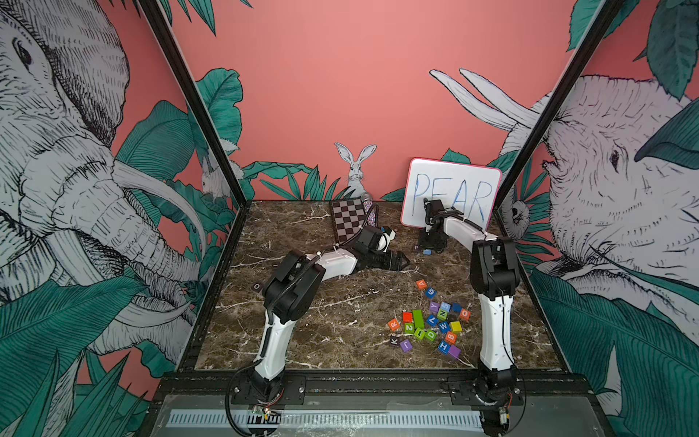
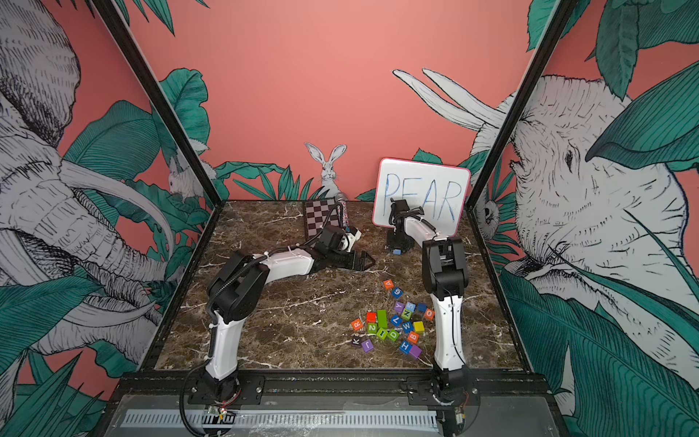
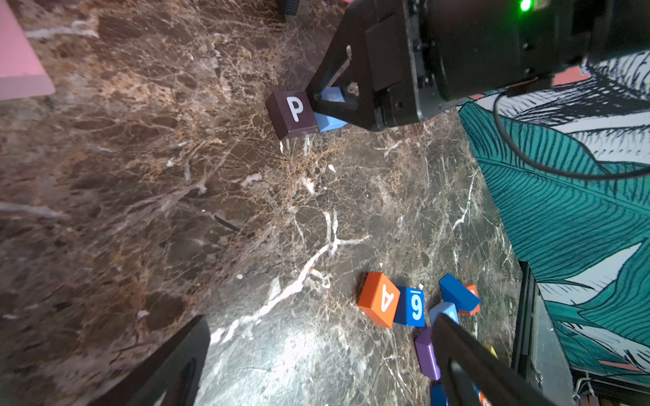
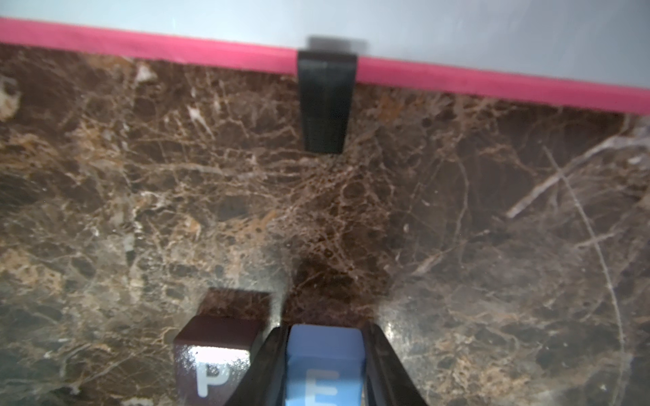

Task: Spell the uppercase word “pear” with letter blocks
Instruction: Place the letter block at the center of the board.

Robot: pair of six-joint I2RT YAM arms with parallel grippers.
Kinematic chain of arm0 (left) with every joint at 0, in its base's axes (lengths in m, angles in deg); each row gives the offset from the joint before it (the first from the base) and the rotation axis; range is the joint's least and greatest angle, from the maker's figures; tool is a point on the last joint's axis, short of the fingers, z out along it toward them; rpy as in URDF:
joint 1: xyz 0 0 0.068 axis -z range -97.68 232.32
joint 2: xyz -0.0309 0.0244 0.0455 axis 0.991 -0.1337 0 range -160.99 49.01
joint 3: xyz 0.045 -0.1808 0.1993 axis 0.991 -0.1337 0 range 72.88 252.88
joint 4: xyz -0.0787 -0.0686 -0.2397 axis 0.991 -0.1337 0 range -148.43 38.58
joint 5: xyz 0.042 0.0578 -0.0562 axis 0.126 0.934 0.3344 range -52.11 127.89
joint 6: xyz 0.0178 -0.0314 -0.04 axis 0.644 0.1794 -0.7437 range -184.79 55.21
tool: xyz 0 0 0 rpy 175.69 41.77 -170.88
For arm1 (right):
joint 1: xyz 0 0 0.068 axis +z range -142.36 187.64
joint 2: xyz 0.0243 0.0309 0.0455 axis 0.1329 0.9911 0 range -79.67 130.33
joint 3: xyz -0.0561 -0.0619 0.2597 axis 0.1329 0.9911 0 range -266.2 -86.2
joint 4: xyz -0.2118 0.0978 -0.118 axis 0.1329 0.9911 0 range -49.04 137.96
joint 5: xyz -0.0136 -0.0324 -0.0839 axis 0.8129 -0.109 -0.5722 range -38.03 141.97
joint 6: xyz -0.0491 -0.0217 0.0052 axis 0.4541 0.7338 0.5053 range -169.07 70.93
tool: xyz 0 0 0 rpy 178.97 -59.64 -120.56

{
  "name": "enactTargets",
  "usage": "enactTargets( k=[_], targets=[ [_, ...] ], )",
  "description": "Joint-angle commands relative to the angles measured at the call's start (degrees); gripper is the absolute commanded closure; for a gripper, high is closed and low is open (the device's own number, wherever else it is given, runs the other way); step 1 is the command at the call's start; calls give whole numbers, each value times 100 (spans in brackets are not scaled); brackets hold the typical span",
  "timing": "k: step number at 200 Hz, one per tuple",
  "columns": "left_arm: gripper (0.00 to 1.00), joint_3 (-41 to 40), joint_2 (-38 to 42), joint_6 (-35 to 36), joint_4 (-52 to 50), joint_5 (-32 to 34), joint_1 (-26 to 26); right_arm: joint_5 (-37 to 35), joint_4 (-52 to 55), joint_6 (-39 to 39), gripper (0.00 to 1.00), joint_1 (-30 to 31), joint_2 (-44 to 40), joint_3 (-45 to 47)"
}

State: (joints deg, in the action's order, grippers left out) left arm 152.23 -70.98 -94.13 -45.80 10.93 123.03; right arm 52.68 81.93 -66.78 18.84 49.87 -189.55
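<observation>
Light-blue E block (image 4: 322, 372) up close, clamped in right pincer (image 4: 323, 330), apparently down on table (image 4: 140, 211) just right of dark maroon P block (image 4: 214, 351), one jaw between them. Orange A block (image 3: 380, 298) nearer left pincer (image 3: 320, 318), jaws apart, empty.

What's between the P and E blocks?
A finger of the right tool, which grips the E block, stands between it and the P block, per the right wrist view.
</observation>
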Motion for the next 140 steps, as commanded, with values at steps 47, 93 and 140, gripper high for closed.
enactTargets(
  k=[47, 93, 140],
  targets=[
    [1, -122, 428, -80, 141, 41, -19, -71, 69, -35, 60, -24, 18, -208],
    [1, -187, 458, -93, 194, 51, -19, -64, 131, -62, 56, -21, -7, -286],
    [1, -255, 530, -136, 227, 51, -19, -14, 354, -68, 54, -22, -209, -422]
  ],
)
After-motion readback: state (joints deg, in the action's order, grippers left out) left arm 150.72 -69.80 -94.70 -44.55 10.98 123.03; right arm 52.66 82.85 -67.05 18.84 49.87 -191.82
